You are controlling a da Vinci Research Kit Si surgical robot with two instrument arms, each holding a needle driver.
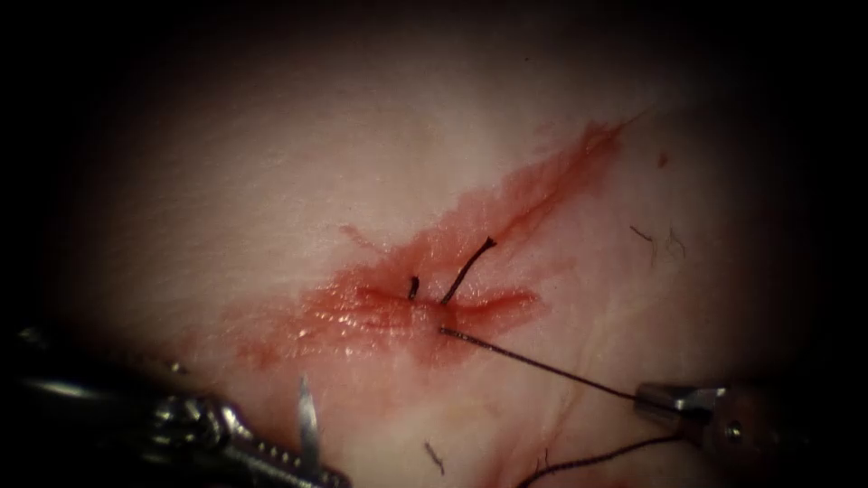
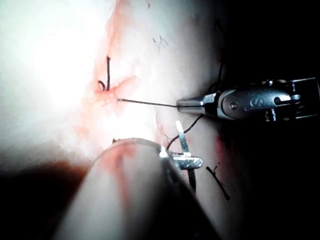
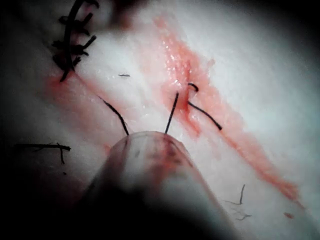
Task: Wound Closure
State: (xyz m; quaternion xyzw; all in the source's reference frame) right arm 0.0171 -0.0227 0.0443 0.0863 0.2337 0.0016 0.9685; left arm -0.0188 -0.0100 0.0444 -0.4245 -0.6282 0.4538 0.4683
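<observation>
The cut runs slantwise across the tissue, wet with red fluid. Two short dark thread ends stand up from a stitch at its middle. From there a thread runs taut down to the right. My right tool is shut on it, to the right of the cut; the same hold appears in the left wrist view. A slack strand curls below that tool. My left tool sits at the lower left, jaws holding the needle. I can see where the needle is.
A row of earlier dark stitches lies beyond the cut in the right wrist view. Short loose thread bits lie on the tissue. The right tool's shaft hides its own jaws in that view.
</observation>
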